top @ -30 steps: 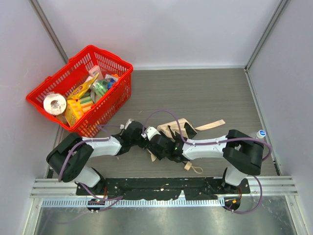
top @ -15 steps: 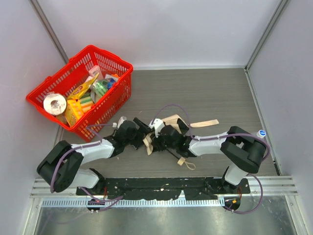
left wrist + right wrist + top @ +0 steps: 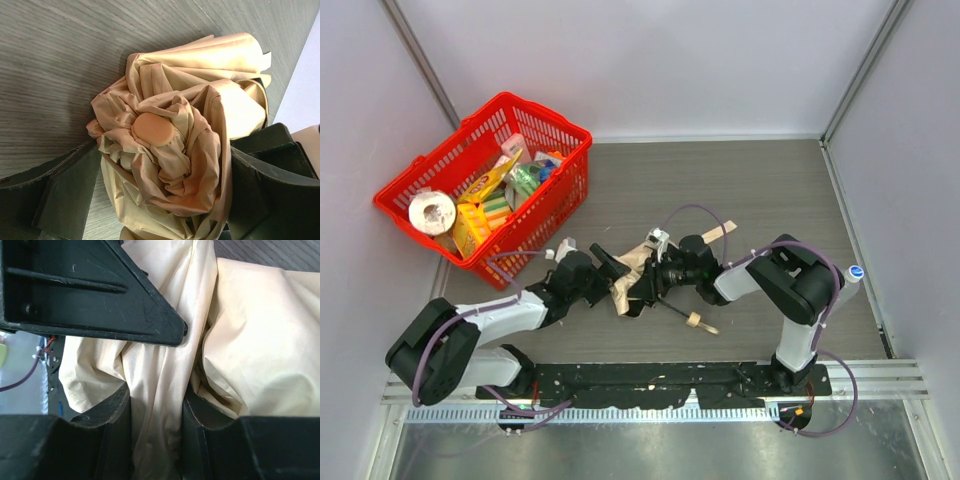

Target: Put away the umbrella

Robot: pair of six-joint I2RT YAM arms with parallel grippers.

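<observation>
Umbrella (image 3: 626, 290) is not put away yet: it lies bunched on the table (image 3: 760, 190) in the lower middle of the frame, right pincer (image 3: 157, 405) pinching its cloth, left pincer (image 3: 160, 175) wide open around its top end

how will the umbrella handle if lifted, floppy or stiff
The umbrella has crumpled fabric that will probably sag and unfurl. Its thin black shaft should stay stiff. Smooth folds pinched in the right pincer might slip.

The grey wood-grain bench (image 3: 760, 190) carries a red basket (image 3: 565, 190) at its far left corner and a crumpled tan umbrella (image 3: 625, 292) nearer the front edge.
</observation>
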